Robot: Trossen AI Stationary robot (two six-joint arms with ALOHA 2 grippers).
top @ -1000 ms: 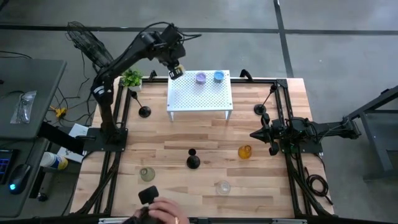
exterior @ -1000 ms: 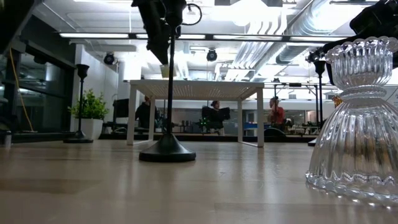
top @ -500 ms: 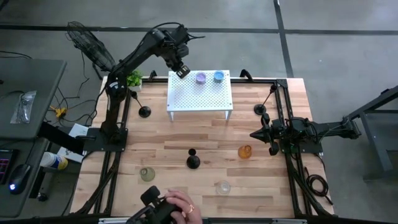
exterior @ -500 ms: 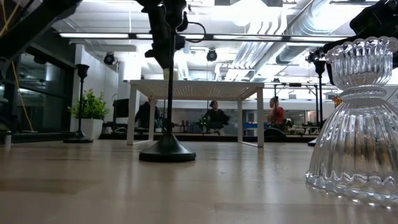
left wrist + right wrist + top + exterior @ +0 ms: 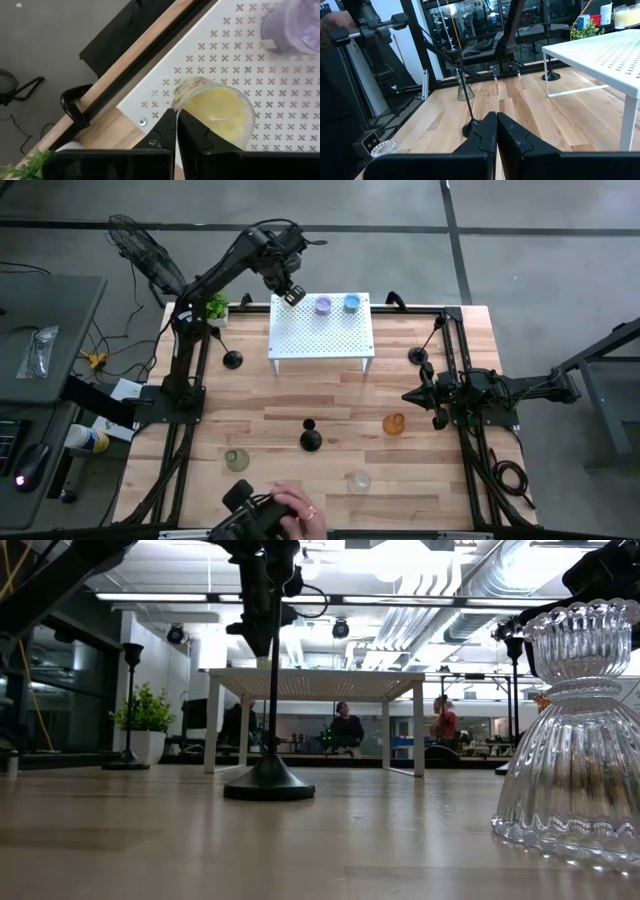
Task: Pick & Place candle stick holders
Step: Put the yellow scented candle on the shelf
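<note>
My left gripper (image 5: 291,293) hangs over the far left corner of the white perforated shelf (image 5: 320,340), shut on a yellow glass cup (image 5: 216,113). A purple cup (image 5: 323,305) and a blue cup (image 5: 351,303) stand on the shelf's far edge. Three black candlesticks stand on their round bases on the wooden table: one far left (image 5: 232,359), one in the middle (image 5: 311,441), one far right (image 5: 418,356). Amber (image 5: 394,423), pale green (image 5: 237,460) and clear (image 5: 358,480) cups stand nearer. My right gripper (image 5: 408,395) waits shut at the table's right side. My left gripper holds the yellow cup by its rim (image 5: 176,104), the thin wall pinched with one finger (image 5: 196,134) on the mouth side and the other outside. The fingers come from above, pointing steeply down. The cup is tilted; whether its base touches the shelf I cannot tell.
A small green plant (image 5: 211,306) stands at the table's far left corner beside the shelf. A person's hand (image 5: 296,513) holds a black object (image 5: 240,500) at the near edge. In the low view the clear cup (image 5: 575,740) looms close on the right.
My left gripper has sunk toward the shelf's far left corner, shifted slightly toward the table's right and rolled about its own axis, the yellow cup still in its hold. The person's hand at the near edge has moved onto the black object.
</note>
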